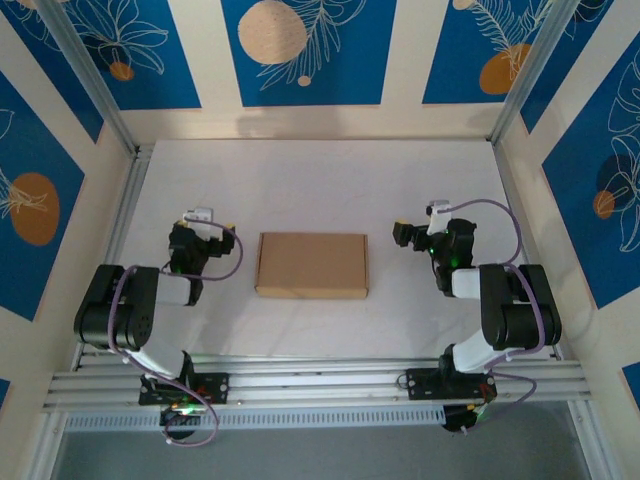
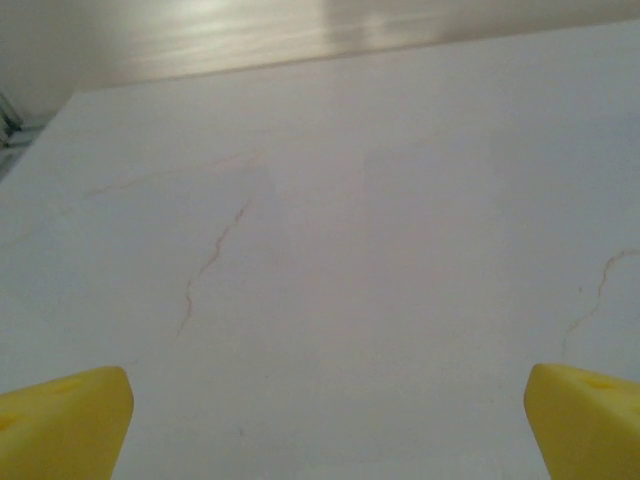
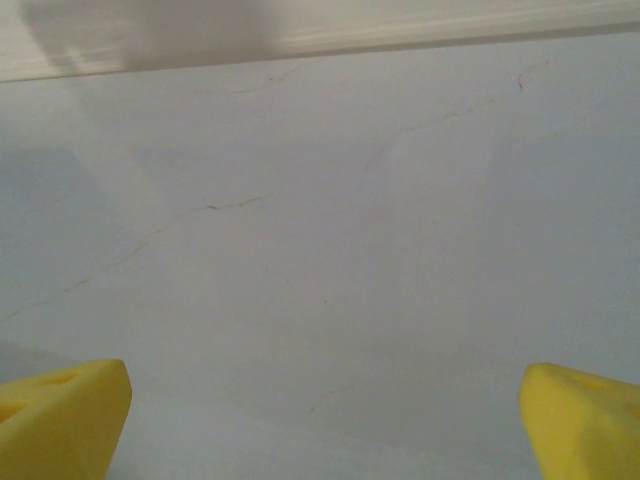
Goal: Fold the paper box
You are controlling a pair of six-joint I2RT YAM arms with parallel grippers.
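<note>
Near edge: left jaws and right jaws stood wide open, empty. Wrist views gave yellow wedge fingertips [image 2: 60,425] over smooth white counter [image 2: 330,250] with hairline cracks. Mid-counter, overhead view: paper box [image 1: 312,265], a closed, flat brown cardboard rectangle, apart from both arms.

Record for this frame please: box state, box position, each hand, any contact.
box: brown cardboard, looks closed into a shallow rectangle, lying flat
position: middle of the table, between the two arms
left hand: open, empty, left of the box, apart from it
right hand: open, empty, right of the box, apart from it
contact: none
</note>
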